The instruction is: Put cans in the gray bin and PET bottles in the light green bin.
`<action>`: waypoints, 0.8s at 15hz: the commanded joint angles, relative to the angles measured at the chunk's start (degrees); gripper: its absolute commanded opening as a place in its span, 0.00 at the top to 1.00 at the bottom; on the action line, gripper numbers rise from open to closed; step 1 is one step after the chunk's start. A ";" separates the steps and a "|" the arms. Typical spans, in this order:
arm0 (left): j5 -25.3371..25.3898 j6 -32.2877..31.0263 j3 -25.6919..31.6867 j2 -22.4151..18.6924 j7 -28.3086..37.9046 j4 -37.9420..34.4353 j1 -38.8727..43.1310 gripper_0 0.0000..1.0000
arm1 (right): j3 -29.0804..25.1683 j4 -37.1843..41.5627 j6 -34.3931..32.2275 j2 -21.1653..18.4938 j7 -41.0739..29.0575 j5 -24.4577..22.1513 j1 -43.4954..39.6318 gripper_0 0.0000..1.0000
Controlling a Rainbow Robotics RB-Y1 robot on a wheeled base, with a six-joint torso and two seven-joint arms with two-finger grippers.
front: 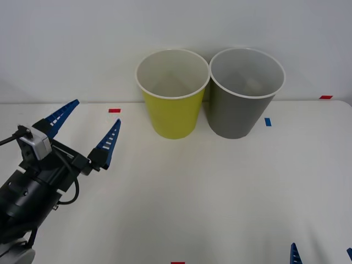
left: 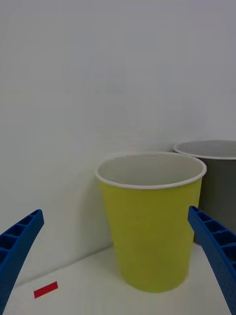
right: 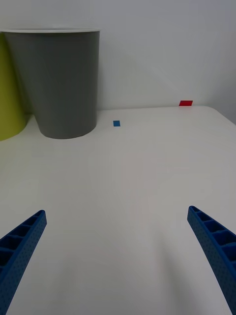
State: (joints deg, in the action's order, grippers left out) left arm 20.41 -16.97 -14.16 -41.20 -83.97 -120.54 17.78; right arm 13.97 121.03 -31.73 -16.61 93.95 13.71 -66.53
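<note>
The light green bin point(front: 173, 107) point(left: 152, 236) and the gray bin point(front: 242, 104) point(right: 59, 83) stand upright side by side at the back of the white table, touching or nearly so. My left gripper point(front: 93, 124) point(left: 115, 212) is raised at the left, open and holding nothing, aimed toward the light green bin and well short of it. Low at the front right, my right gripper point(front: 322, 256) point(right: 118, 261) is open with nothing between its fingers, facing the gray bin from a distance. No cans or PET bottles are in view.
The white table point(front: 220, 198) ends at a white wall close behind the bins. Small red tape marks point(front: 114, 110) point(front: 325, 97) point(left: 45, 290) point(right: 186, 103) and a blue one point(front: 268, 121) point(right: 116, 123) lie flat on it.
</note>
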 commanded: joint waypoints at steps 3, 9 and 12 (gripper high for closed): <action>-6.70 -5.44 0.62 5.52 0.38 1.97 10.35 0.00 | 0.00 -0.01 0.00 0.00 0.00 0.00 0.00 0.00; -14.08 -8.87 1.68 13.16 -0.14 1.88 23.27 0.00 | 0.00 -0.01 0.00 0.00 0.00 0.00 0.00 0.00; -14.52 -8.87 1.77 13.43 -0.76 1.53 27.75 0.00 | 0.00 -0.01 0.00 0.00 0.00 0.00 0.00 0.00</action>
State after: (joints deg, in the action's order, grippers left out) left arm 6.02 -25.82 -12.46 -27.84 -84.46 -118.77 44.30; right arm 13.97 121.02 -31.73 -16.61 93.95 13.71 -66.53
